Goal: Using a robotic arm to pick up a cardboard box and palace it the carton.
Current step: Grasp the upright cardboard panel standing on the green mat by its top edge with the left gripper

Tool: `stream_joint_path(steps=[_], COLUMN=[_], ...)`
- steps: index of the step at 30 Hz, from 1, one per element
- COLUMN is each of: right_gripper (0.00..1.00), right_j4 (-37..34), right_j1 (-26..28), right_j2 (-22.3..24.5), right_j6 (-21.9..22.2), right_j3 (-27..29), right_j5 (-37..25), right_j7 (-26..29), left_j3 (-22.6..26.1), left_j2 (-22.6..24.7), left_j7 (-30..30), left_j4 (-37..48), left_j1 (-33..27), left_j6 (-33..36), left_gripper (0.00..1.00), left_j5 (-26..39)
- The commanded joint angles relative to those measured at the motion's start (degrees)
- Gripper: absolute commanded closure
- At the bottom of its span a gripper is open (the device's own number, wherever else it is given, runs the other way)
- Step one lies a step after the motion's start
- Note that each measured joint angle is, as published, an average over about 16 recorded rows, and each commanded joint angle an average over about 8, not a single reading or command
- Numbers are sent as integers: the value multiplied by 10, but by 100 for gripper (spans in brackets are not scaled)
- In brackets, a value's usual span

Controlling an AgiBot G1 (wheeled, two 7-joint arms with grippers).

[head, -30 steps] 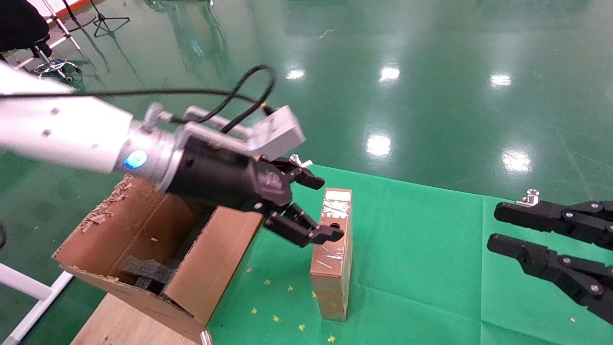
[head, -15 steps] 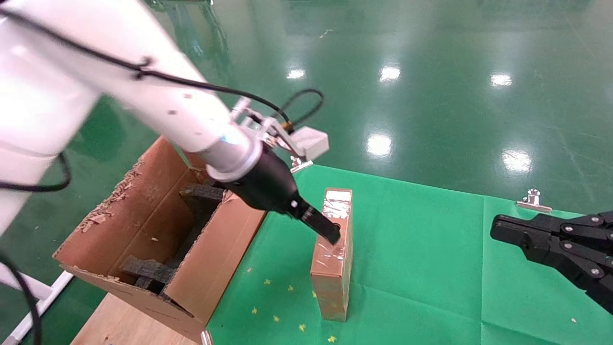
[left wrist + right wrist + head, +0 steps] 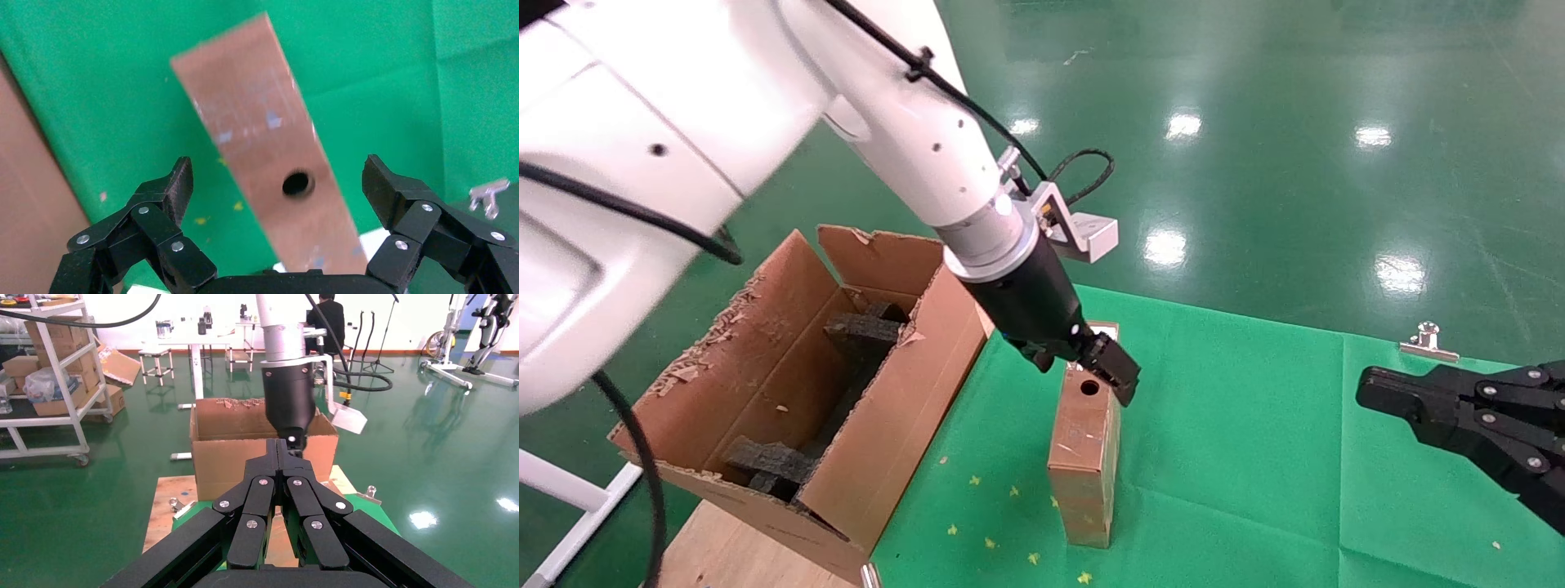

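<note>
The left gripper [image 3: 1091, 363] of the robotic arm [image 3: 928, 155] is being positioned above the upright cardboard box [image 3: 1084, 445] — fingers spread wide, nothing held — and should be centred across its slim faces before closing, the carton [image 3: 789, 384] waiting at nine o'clock — right gripper [image 3: 1369, 390] idling closed.

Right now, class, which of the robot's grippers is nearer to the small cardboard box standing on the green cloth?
Left. The left gripper hangs open directly over the cardboard box's top end, fingers either side. The right gripper is shut, parked well off to the box's right.
</note>
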Motion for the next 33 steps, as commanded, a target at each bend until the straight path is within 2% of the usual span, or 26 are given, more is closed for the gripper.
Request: stream_joint_path(steps=[1,5,6,11,13,14,19,21,33], right_gripper=[100,100,96,34,9,0,0,0,0], right_j4=[0,0,0,0,0,0,0,0,0], right_j1=[0,0,0,0,0,0,0,0,0], right_j2=[0,0,0,0,0,0,0,0,0], right_j6=[0,0,0,0,0,0,0,0,0], right_j3=[0,0,0,0,0,0,0,0,0], right_j5=[0,0,0,0,0,0,0,0,0], right_j7=[0,0,0,0,0,0,0,0,0], left_j3=[4,7,9,16,18,18,16,16,13], left_j2=[14,30,34,44,46,46,44,43,40], left_j7=[9,30,34,47,49,49,47,46,45], left_j4=[29,69,76,98,101,101,97,96,91], left_j1=[3,8,8,4,2,2,2,3,5], left_j6=[-8,-19,-20,-27,-29,-29,-28,-27,-24], left_gripper=[0,0,0,1,14,24,86,98,100], left_j5=[1,6,7,19,22,22,20,19,16])
